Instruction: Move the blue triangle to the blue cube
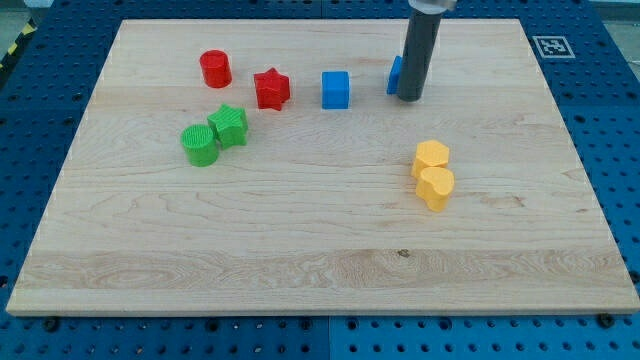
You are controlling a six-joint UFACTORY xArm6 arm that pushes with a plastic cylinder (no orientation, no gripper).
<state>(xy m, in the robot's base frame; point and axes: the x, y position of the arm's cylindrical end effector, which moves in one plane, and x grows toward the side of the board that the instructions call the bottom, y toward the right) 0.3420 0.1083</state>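
The blue cube (336, 89) sits near the view's top, a little right of the red star. The blue triangle (394, 76) is to its right, mostly hidden behind my rod; only its left edge shows. My tip (410, 97) rests on the board right against the triangle's front right side, about 70 px right of the cube.
A red cylinder (215, 68) and a red star (271, 89) lie left of the cube. A green star (229, 126) touches a green cylinder (200, 145) at the left. Two yellow blocks (433, 172) touch each other at the centre right. The wooden board (300, 260) is ringed by blue pegboard.
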